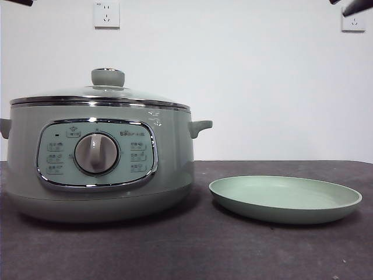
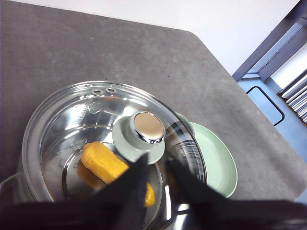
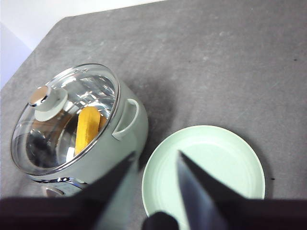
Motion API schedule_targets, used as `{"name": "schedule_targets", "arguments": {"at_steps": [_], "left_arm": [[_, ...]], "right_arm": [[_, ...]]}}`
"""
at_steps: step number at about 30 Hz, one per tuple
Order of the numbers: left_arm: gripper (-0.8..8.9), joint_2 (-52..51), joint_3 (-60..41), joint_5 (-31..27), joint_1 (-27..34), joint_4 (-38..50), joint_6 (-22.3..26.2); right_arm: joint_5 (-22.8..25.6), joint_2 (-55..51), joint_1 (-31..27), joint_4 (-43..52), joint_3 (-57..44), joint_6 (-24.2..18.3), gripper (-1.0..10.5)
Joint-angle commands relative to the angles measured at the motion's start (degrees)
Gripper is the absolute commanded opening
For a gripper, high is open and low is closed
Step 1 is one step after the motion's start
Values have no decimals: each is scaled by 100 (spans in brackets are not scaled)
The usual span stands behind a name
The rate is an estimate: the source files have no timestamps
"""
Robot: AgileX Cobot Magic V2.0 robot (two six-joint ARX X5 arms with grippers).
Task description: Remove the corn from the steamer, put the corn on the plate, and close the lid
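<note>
Front view: lid [image 1: 100, 93] sits closed on steamer [image 1: 99, 166], nothing done yet. Corn [image 2: 112, 170] lies inside steamer, under glass. Plate [image 1: 285, 199] just beside steamer, bare. Left gripper [image 2: 156, 165] above lid knob, jaws released; right gripper [image 3: 156, 160] above plate, jaws released. All steps remain.

Corn [image 3: 88, 128] lies inside the lidded steamer [image 3: 120, 143], beside the bare plate [image 3: 211, 158], jaws parted above

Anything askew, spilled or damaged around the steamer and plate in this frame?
Nothing stands out. The glass lid sits level on the steamer, the corn lies inside under it, and the plate rests flat beside the pot, holding nothing. No spills show on the table.
</note>
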Motion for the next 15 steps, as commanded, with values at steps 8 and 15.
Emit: {"name": "schedule_targets", "arguments": {"at_steps": [8, 15], "left_arm": [[412, 98, 7, -726, -459, 321, 219], [412, 579, 63, -1725, -1351, 535, 437]], "right_arm": [[107, 13, 66, 9, 7, 140, 424], [109, 13, 140, -42, 7, 166, 423]]}}
